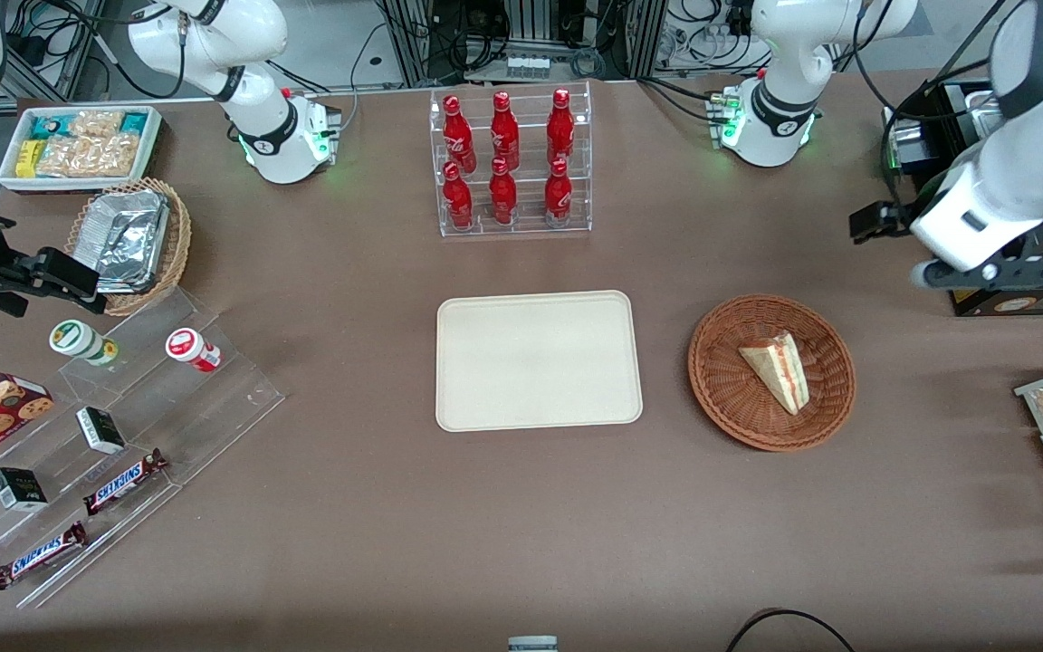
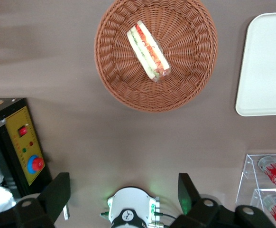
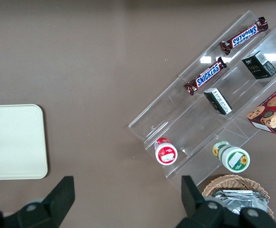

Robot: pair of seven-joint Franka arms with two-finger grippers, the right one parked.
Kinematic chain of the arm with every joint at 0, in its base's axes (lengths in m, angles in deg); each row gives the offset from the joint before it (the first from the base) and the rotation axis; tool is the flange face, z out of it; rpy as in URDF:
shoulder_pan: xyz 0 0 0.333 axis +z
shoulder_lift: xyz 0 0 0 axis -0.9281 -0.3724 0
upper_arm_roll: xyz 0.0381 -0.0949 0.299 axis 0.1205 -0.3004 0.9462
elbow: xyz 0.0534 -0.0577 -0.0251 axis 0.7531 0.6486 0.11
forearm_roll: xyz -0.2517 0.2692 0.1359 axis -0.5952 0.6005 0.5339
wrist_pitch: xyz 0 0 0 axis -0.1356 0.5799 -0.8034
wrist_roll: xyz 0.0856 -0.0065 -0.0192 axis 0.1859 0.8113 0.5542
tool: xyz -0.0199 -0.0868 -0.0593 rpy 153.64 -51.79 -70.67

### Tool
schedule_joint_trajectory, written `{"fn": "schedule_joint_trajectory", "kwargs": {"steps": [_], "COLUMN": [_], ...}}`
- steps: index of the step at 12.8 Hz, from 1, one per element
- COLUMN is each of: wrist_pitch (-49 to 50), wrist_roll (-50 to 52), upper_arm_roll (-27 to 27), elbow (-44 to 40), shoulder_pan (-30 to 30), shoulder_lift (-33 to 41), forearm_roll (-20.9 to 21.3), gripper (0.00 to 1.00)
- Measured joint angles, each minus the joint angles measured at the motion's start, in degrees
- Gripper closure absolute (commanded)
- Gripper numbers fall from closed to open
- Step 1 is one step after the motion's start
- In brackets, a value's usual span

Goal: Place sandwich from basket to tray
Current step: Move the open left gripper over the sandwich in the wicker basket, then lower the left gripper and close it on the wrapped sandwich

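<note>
Front view: going left to right, the tray (image 1: 539, 360) lies bare mid-table, and just beside it the basket (image 1: 771, 372) holds the sandwich (image 1: 779, 369), untouched. Toward the working arm's end, the gripper (image 2: 124, 192) hangs high above the table, away from the basket, fingers spread wide and holding nothing. Nothing is done yet: reach, grasp, carry and placing all remain

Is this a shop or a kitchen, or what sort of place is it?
Likely a robotics lab staged as a snack counter: red bottles in a clear rack, a sandwich in a basket, cables along the table. The pincer hangs open above the table.
</note>
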Motion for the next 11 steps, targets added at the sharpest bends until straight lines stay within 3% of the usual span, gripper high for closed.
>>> {"fn": "schedule_joint_trajectory", "kwargs": {"steps": [7,11], "wrist_pitch": [-27.28,-37.32], "wrist_roll": [-0.05,0.71], "upper_arm_roll": [-0.44,-0.46], "elbow": [20.41,26.69], "shoulder_pan": [-0.81,-1.42], "shoulder_lift": [-1.01,-1.89], "forearm_roll": [-0.01,-0.03], "gripper": [0.0,0.0]}}
